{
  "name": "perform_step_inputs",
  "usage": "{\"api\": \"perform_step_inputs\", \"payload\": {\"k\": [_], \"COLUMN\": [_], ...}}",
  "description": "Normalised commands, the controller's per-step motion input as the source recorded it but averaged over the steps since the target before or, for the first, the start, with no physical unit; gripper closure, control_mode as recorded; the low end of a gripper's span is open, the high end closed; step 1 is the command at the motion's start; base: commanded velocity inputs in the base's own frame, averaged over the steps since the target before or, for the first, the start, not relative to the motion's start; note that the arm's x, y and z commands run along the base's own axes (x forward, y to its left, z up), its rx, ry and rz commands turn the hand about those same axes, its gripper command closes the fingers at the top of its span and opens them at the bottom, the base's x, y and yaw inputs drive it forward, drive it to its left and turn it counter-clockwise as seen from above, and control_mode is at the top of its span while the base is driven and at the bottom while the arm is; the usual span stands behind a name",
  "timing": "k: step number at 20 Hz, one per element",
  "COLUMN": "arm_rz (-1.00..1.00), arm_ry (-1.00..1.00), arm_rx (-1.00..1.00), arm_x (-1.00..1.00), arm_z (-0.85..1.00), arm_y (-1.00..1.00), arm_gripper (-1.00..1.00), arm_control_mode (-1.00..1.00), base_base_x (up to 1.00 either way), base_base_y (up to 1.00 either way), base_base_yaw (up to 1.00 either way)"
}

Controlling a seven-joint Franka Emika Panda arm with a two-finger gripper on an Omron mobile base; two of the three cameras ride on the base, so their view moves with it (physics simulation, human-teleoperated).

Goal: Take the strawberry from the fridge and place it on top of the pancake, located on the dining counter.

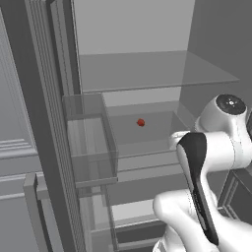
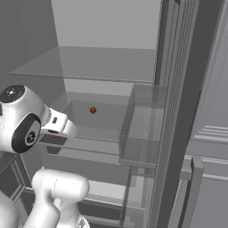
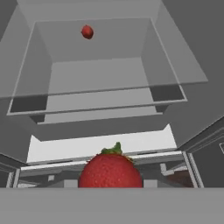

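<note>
1. Background is the open fridge (image 1: 129, 29): pale inside, glass shelves, and a clear door bin (image 1: 91, 142) on the door edge.
2. Nearest thing in the hand view is a strawberry (image 3: 110, 170). It looks big because it sits low, right up against the camera, with its green leaves on top and a fridge ledge behind it. That's about where the fingertips would be, so my guess is it's being held. I honestly can't tell whether the gripper is apart or clamped on it, though.
3. Handling-wise, I'd treat it as light, soft and easy to bruise, with bumpy skin that shouldn't be too slippery. The best hold would be across the fat middle with a gentle squeeze, not on the leafy cap or the tip.
4. Past it there's a clear tub (image 3: 98, 70) under the shelf (image 1: 157, 71).
5. Way at the back sits a small red blob (image 1: 141, 122) on its own, well apart from the berry. It's too tiny to say what it is.
6. Count: one clear strawberry, one red blob, one door bin, one tub.
</note>
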Motion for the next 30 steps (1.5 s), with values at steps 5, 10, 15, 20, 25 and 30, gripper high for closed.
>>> {"api": "perform_step_inputs", "payload": {"k": [5, 10, 15, 20, 25, 30], "arm_rz": [0.0, 0.0, 0.0, 0.0, 0.0, 0.0], "arm_ry": [-0.01, 0.0, 0.0, 0.0, 0.0, 0.0], "arm_rx": [0.02, 0.0, 0.0, 0.0, 0.0, 0.0], "arm_x": [-0.5, -0.2, 0.0, 0.0, -0.12, 0.0], "arm_z": [-0.05, -0.03, -0.01, 0.0, 0.0, 0.0], "arm_y": [0.0, 0.0, 0.0, 0.0, 0.0, 0.0], "arm_gripper": [1.0, 1.0, 1.0, 1.0, 1.0, 1.0], "arm_control_mode": [-1.0, -1.0, -1.0, -1.0, 1.0, 1.0], "base_base_x": [0.0, 0.0, 0.0, 0.0, -0.31, -0.91], "base_base_y": [0.0, 0.0, 0.0, 0.0, 0.0, 0.0], "base_base_yaw": [0.0, 0.0, 0.0, 0.0, 0.0, 0.0]}}
